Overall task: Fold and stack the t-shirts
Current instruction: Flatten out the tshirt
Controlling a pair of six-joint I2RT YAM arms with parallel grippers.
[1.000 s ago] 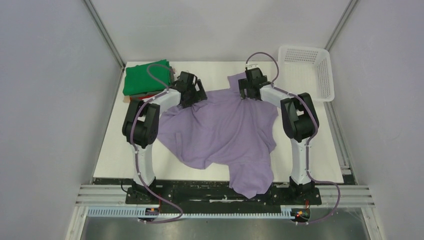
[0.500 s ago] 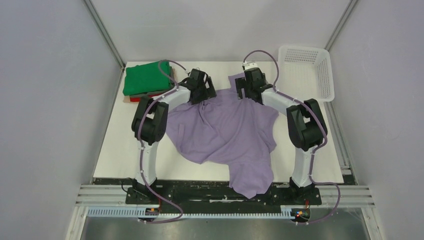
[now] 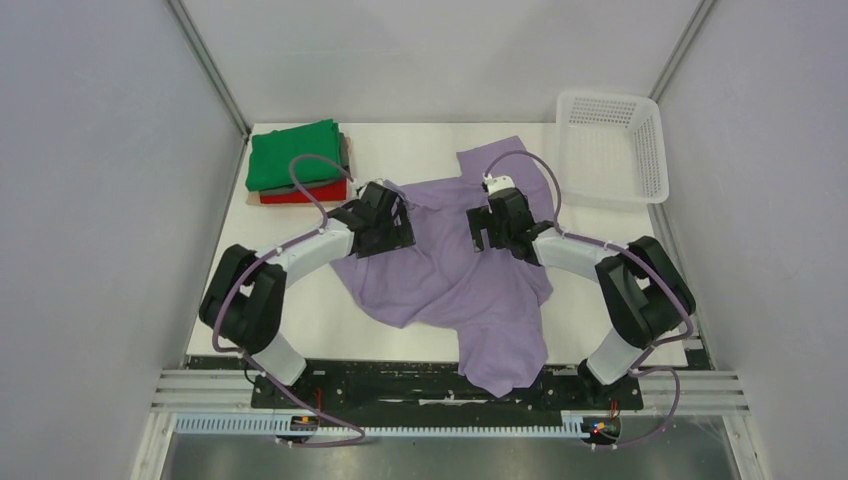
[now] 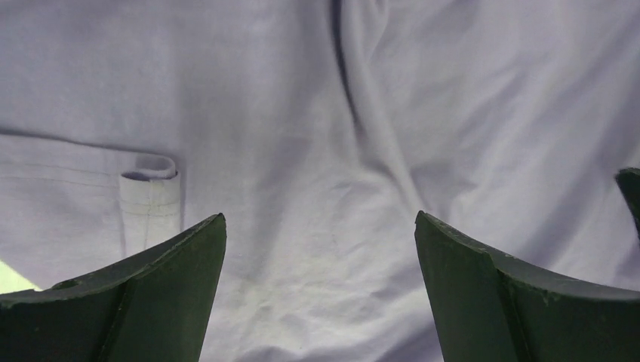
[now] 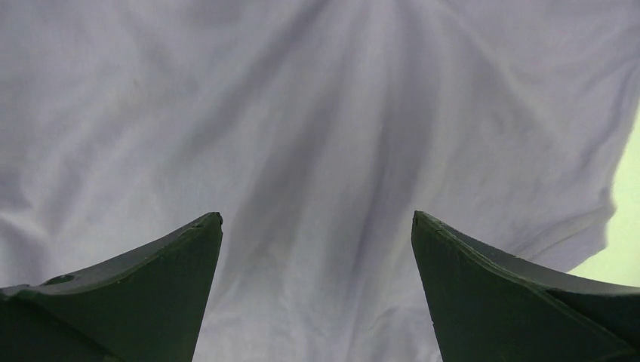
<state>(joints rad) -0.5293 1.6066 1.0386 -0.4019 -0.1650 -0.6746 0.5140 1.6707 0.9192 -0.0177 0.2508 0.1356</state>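
Note:
A large lavender t-shirt (image 3: 450,270) lies crumpled over the middle of the white table, its lower part hanging over the near edge. It fills the left wrist view (image 4: 317,136) and the right wrist view (image 5: 317,113). My left gripper (image 3: 392,232) hovers open and empty over the shirt's left side. My right gripper (image 3: 490,232) hovers open and empty over its right middle. A folded green t-shirt (image 3: 295,155) tops a stack at the back left, with a red one (image 3: 305,193) and a grey edge beneath.
A white plastic mesh basket (image 3: 612,145) stands at the back right corner. White table (image 3: 250,300) shows bare left of the shirt, and at right (image 3: 590,300). Grey walls enclose the table on three sides.
Both grippers have pulled back from the shirt's far edge toward the near side and now hang over its middle. The far edge lies flatter, with a sleeve spread at the back.

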